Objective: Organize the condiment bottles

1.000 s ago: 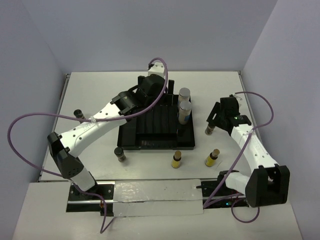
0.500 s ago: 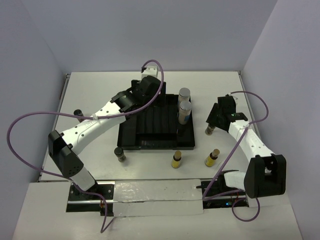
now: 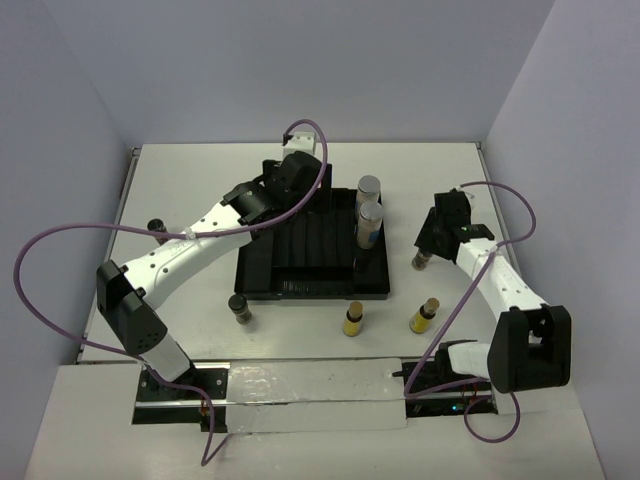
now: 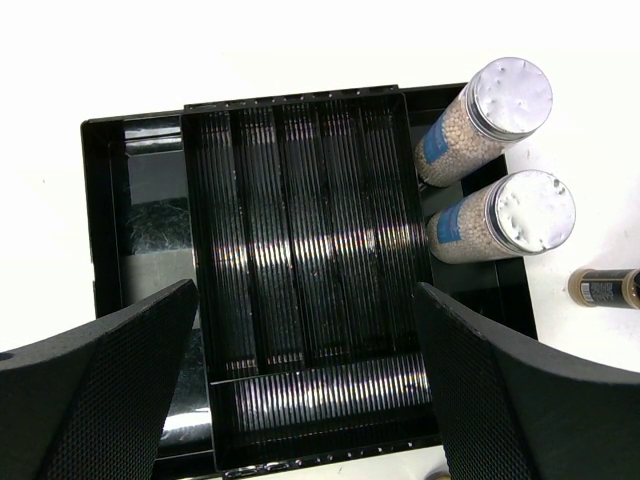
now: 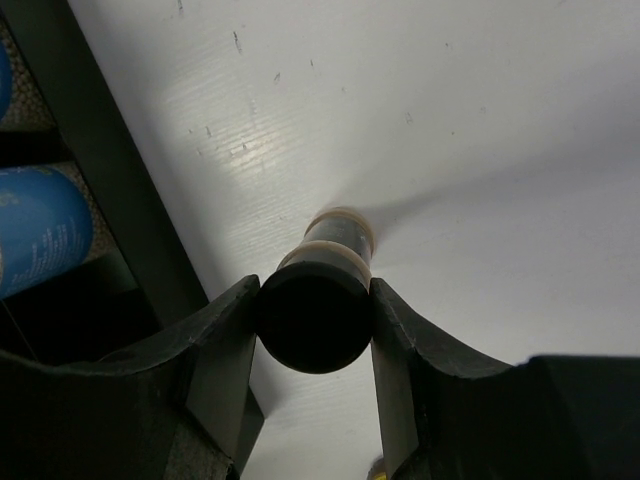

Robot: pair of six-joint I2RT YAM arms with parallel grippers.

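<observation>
My right gripper (image 3: 428, 246) is shut on the black cap of a small dark brown bottle (image 3: 420, 262) that stands on the table right of the black tray (image 3: 262, 272). In the right wrist view both fingers press that cap (image 5: 315, 318). My left gripper (image 3: 291, 193) is open and empty, held above the tray's back left part; its fingers (image 4: 95, 400) frame the tray (image 4: 105, 210). Two tall grey-capped bottles (image 3: 369, 188) (image 3: 370, 217) stand in the tray's right compartment. Two yellow-filled bottles (image 3: 353, 319) (image 3: 425, 316) and a dark jar (image 3: 238, 308) stand in front of the tray.
Another dark jar (image 3: 155, 226) stands at the left, partly hidden by the left arm. Purple cables loop over both arms. The tall bottles (image 4: 508, 97) (image 4: 533, 210) and the held small bottle (image 4: 604, 288) show in the left wrist view. Walls close the table's back and sides.
The left gripper has moved slightly down and left above the tray's far end. The right gripper stays at the small dark bottle; its arm has shifted slightly.
</observation>
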